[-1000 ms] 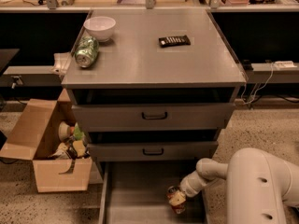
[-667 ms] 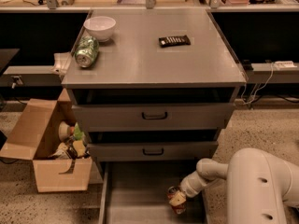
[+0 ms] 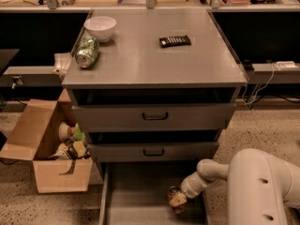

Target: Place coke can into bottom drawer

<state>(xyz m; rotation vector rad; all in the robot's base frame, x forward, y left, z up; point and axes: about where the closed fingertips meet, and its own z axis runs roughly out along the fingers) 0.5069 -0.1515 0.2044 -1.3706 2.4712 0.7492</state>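
Note:
The bottom drawer [image 3: 136,196] is pulled open under the cabinet, a wide grey tray with low side walls. The red coke can [image 3: 174,192] is inside it near the right wall, low over or on the floor, with its silver top toward the back. My gripper [image 3: 178,200] reaches in from the right on the white arm and is opening at the can, one cream finger [image 3: 178,199] lying across its body. I cannot tell whether the can touches the drawer floor.
Two shallower drawers with black handles [image 3: 154,116] sit above. On the cabinet top lie a green-and-silver can [image 3: 87,52], a white bowl [image 3: 100,27] and a dark flat packet [image 3: 175,41]. An open cardboard box [image 3: 51,146] of items stands on the floor to the left.

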